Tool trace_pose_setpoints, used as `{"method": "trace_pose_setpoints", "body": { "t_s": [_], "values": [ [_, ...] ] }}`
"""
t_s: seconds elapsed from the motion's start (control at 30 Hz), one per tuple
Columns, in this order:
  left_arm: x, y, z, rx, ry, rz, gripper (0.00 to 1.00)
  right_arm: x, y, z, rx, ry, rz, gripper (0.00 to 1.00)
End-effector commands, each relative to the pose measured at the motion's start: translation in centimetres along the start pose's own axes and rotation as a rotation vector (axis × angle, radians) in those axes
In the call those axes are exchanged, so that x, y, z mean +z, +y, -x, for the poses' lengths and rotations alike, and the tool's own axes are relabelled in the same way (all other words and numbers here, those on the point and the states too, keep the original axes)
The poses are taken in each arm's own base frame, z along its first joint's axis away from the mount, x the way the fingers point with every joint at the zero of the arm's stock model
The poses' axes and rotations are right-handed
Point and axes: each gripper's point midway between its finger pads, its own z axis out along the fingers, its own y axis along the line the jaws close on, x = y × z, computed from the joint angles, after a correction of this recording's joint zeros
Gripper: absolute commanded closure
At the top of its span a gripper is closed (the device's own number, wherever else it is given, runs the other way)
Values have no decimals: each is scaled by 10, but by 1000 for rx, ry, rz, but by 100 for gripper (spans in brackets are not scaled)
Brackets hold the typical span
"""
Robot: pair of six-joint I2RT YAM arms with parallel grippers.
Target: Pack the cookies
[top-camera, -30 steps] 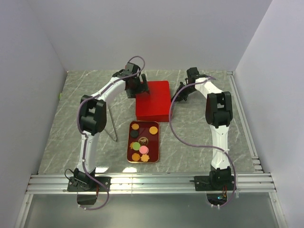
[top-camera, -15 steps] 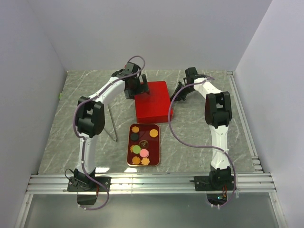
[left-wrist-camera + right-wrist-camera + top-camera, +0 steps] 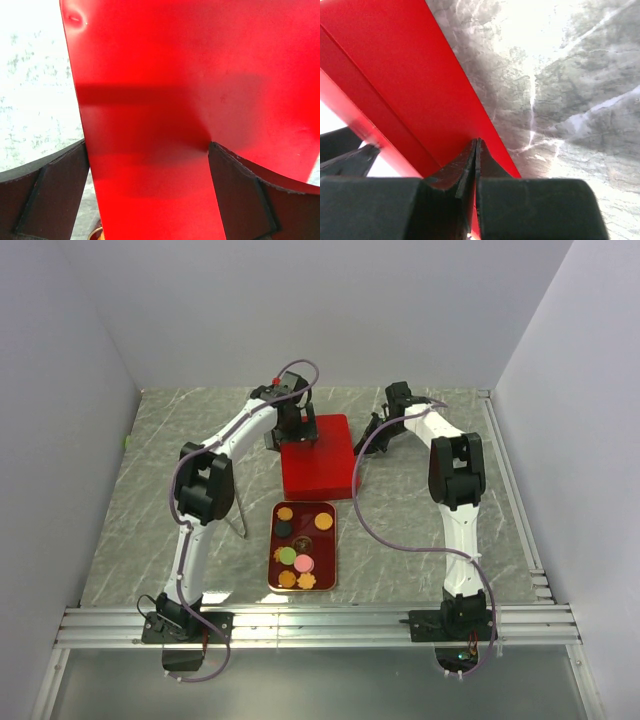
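Note:
Several cookies, orange, green, pink and dark brown, lie in an open dark red tin at the table's middle. Just behind the tin is its red lid, which fills the left wrist view. My left gripper is over the lid's back left part, its fingers spread wide; one sits at the lid's left edge and the other overlaps the red surface. My right gripper is shut against the lid's right side.
A thin bent metal rod stands left of the tin. The right arm's purple cable hangs past the lid's right side. Aluminium rails run along the near edge. Walls enclose the table on three sides.
My left gripper has stayed over the lid's back left part. The lid has shifted slightly left. The right gripper has stayed shut against the lid's side.

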Motion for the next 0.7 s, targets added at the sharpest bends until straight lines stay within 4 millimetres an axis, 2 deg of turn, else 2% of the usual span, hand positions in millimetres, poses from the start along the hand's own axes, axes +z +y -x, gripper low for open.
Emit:
{"method": "trace_pose_setpoints", "body": {
  "t_s": [0.0, 0.13, 0.23, 0.33, 0.5, 0.67],
  "values": [
    [0, -32, -34, 31, 75, -85, 1, 5, 52, -29, -76, 86, 132, 94],
    [2, -15, -35, 21, 63, -36, 1, 4, 49, -30, -75, 88, 124, 95],
    [-4, -7, -24, 19, 30, -8, 1, 3, 48, -30, -79, 83, 118, 95],
    [-11, -8, -15, 27, 5, -6, 1, 4, 48, -31, -76, 85, 119, 95],
    [-10, -10, -18, 26, 12, -15, 1, 1, 49, -29, -90, 73, 106, 96],
    [-24, -8, 1, 0, -31, -40, 1, -16, 42, -16, -93, 18, 80, 96]
  ]
}}
